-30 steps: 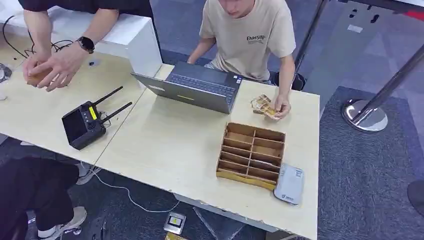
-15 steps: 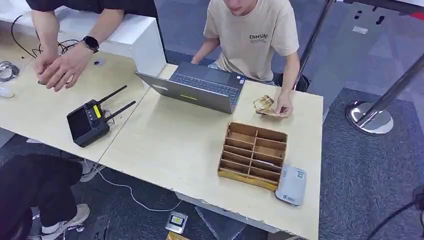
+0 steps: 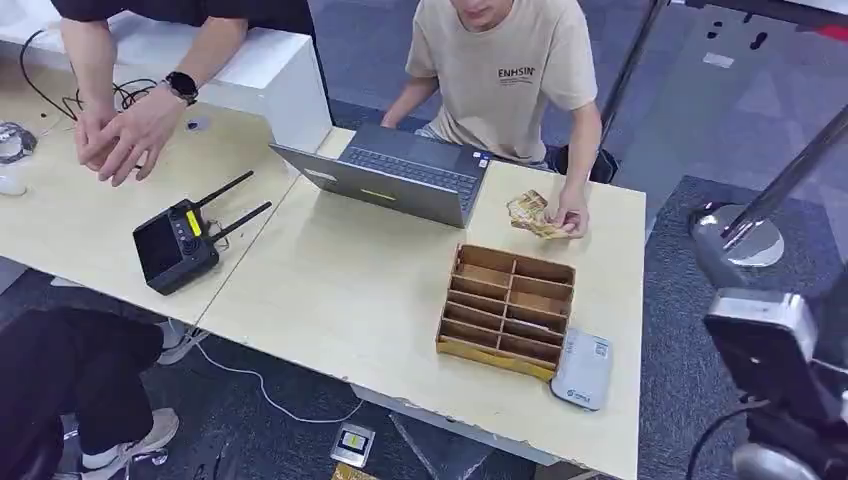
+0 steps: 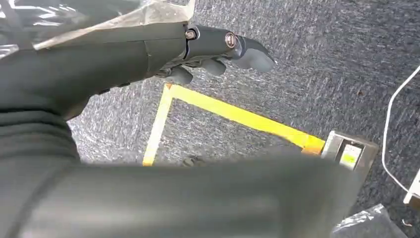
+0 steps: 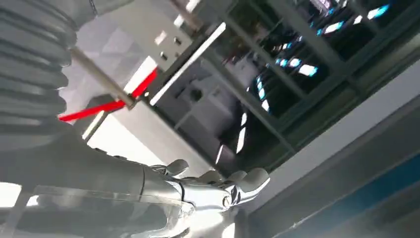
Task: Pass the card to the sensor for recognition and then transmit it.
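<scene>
the small stack of tan printed cards (image 3: 535, 213) is held just over the pale wooden tabletop (image 3: 350, 290) in a person's hand (image 3: 571, 216), well away from both robot hands, long axis roughly along the far edge; left hand (image 4: 213, 52) empty, fingers loosely apart; right hand (image 5: 218, 191) empty, fingers extended

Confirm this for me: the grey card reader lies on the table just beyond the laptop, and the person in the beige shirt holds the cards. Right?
Not quite. The head view shows the grey card reader at the table's near edge, beside the wooden divider tray, not beyond the laptop. The person in the beige shirt does hold the cards.
</scene>
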Tool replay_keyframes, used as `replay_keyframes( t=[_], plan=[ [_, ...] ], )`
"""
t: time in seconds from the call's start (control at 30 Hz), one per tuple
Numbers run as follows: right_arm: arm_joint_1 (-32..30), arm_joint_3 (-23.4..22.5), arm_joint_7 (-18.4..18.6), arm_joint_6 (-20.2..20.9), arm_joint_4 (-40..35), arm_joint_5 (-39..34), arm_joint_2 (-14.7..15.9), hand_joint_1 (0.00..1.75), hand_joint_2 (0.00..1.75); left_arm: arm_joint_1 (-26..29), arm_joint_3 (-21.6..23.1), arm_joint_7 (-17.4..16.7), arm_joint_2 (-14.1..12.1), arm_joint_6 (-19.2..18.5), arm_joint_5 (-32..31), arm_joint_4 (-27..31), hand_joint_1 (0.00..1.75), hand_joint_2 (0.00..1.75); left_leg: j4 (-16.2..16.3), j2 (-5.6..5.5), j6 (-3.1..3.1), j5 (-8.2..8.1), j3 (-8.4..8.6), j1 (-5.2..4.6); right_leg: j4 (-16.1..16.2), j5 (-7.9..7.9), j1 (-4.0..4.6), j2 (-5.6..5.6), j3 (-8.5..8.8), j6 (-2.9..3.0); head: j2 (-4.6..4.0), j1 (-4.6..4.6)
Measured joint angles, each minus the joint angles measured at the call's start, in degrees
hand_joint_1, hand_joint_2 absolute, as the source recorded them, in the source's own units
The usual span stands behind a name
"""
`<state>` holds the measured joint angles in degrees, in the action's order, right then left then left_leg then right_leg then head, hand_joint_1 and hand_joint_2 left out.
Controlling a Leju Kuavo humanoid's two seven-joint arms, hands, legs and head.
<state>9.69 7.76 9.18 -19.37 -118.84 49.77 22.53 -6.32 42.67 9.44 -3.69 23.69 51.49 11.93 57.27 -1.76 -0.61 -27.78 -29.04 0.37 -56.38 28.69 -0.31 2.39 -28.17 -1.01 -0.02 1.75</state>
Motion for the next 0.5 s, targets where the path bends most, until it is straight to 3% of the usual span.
replay_keyframes(
  t=[0.23,0.5],
  plan=[
    [-2.88,5.42,-1.44,-1.4,1.42,-2.03,-0.07,0.0,0.0,-0.1,0.9,-0.92,0.0,0.0,-0.2,0.02,0.0,1.75,0.0,0.07,-0.02,-0.01,0.01,-0.03,0.0,0.0,-0.01,-0.05,-0.03,0.0,0.0,0.0],
    [-3.44,9.44,-5.57,-1.31,5.95,-11.69,-0.09,0.0,0.0,-0.64,1.94,-1.01,0.11,0.0,-1.01,0.02,0.0,1.75,0.0,0.11,-0.02,-0.01,0.01,0.01,0.0,0.0,0.01,-0.1,-0.04,0.01,0.0,0.02]
  ],
)
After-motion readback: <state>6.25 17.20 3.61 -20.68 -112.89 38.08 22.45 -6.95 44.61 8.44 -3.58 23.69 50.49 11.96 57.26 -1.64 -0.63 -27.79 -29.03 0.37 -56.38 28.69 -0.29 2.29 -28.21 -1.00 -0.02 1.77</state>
